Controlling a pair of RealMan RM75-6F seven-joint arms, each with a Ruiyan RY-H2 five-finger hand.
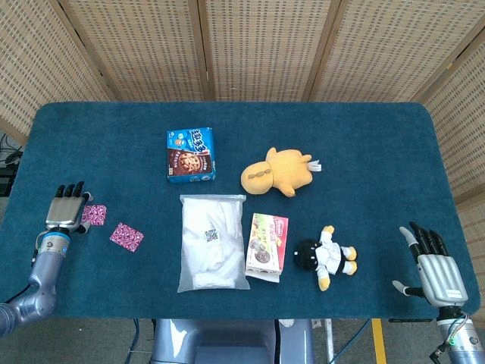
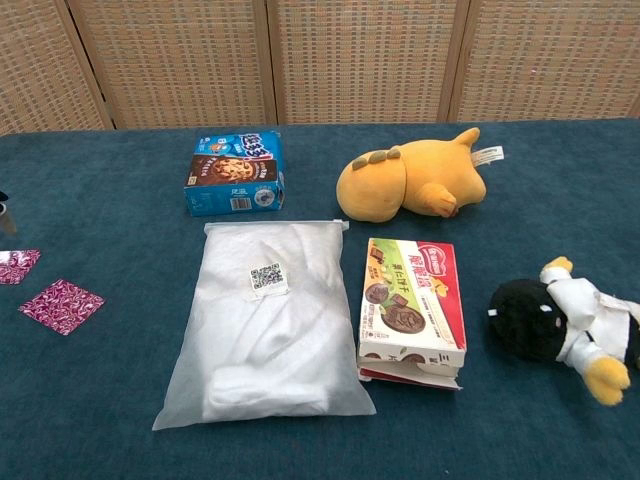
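Note:
My left hand [image 1: 65, 208] lies at the table's left front with its fingers stretched out and holds nothing. A pink patterned packet [image 1: 94, 214] [image 2: 18, 265] sits right beside its thumb; I cannot tell whether they touch. A second pink packet [image 1: 126, 236] [image 2: 61, 305] lies a little further right. My right hand [image 1: 434, 268] hovers at the front right corner, fingers spread and empty. Nearest to it is a black and white plush toy [image 1: 326, 256] [image 2: 560, 325].
On the blue table [image 1: 364, 144] a blue cookie box [image 1: 191, 155] [image 2: 236, 172] stands at the back left of centre, with a yellow plush toy [image 1: 276, 173] [image 2: 410, 180] to its right. A white plastic bag [image 1: 213, 241] [image 2: 268, 320] lies beside a green and red snack box [image 1: 266, 246] [image 2: 412, 308].

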